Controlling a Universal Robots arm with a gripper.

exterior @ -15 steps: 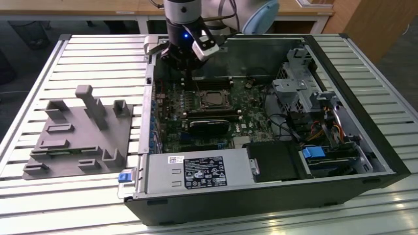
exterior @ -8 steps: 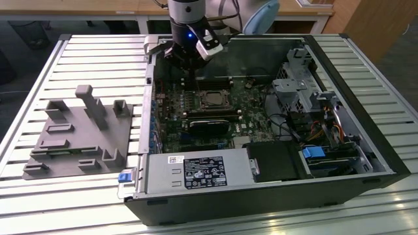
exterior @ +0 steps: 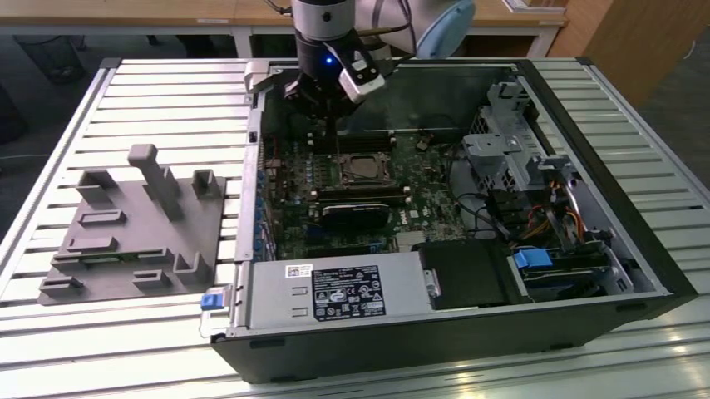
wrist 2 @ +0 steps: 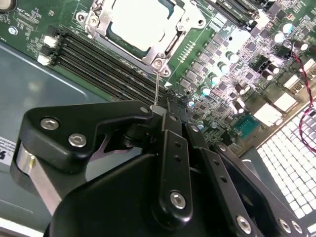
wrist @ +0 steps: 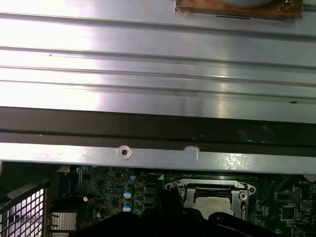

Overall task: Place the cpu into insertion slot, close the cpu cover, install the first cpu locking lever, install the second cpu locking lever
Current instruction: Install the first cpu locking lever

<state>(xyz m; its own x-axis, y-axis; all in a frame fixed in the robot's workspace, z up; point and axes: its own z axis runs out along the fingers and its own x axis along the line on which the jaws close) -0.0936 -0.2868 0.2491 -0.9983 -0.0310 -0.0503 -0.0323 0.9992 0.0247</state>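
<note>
Nothing is what I seem to have between my pads. In the second wrist view my black claw (wrist 2: 159,109) is drawn almost fully together, and the free end of the thin silvery wire locking lever (wrist 2: 157,88) runs straight up to its tip. I judge that I am not pinching it, though the space between my pads sits behind my own black links. The small flat square cpu (wrist 2: 136,22), silvery-grey on its face, lies seated in the square metal-rimmed insertion slot (exterior: 361,170). That slot is near the centre of the exterior view, on the green motherboard (wrist 2: 195,43) inside the open black computer case (exterior: 444,349), which rests on the slatted metal bench (exterior: 145,91). The thin silvery windowed cpu cover (wrist 2: 165,49) lies flat over the chip and frames its face. The lever looks like springy steel rod: light, stiff along its length, but ready to flex sideways and smooth enough to slide through a loose pinch. I would hold it near the free end, where the leverage is best, squarely across the wire and firmly. The cover is thin sheet metal that would bend if pried, so it is best pressed flat. The chip is light but delicate underneath, so any load should go through the frame and not onto its face.
</note>
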